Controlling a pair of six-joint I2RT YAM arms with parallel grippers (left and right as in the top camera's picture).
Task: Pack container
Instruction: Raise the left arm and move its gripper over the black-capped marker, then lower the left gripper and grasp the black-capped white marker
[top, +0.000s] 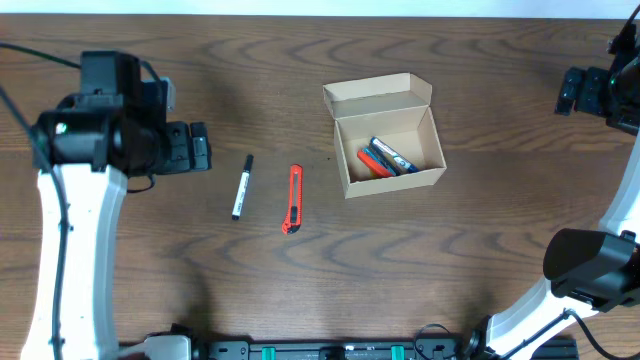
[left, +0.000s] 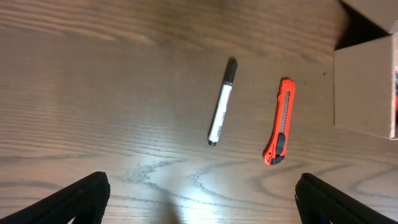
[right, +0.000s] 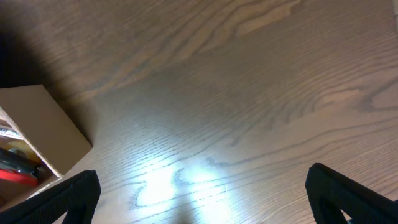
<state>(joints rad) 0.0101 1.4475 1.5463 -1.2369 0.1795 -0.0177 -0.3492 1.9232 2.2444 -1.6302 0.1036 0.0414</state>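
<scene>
The container (top: 388, 135) is a tan cardboard box with its flap lid folded back, standing right of the table's middle; a red item and a dark blue item lie inside. Its plain side shows in the left wrist view (left: 364, 87) and a corner in the right wrist view (right: 43, 124). Left of it lie a red utility knife (top: 293, 198) (left: 280, 121) and a black-and-white marker (top: 241, 187) (left: 221, 103). My left gripper (top: 196, 147) (left: 202, 202) hovers open left of the marker, nothing between its fingers. My right gripper (top: 572, 90) (right: 202, 199) is open over bare wood right of the container.
The wooden table (top: 470, 260) spreads around the items. The left arm's white link (top: 70, 250) stands at the left edge and the right arm's base (top: 590, 265) at the lower right.
</scene>
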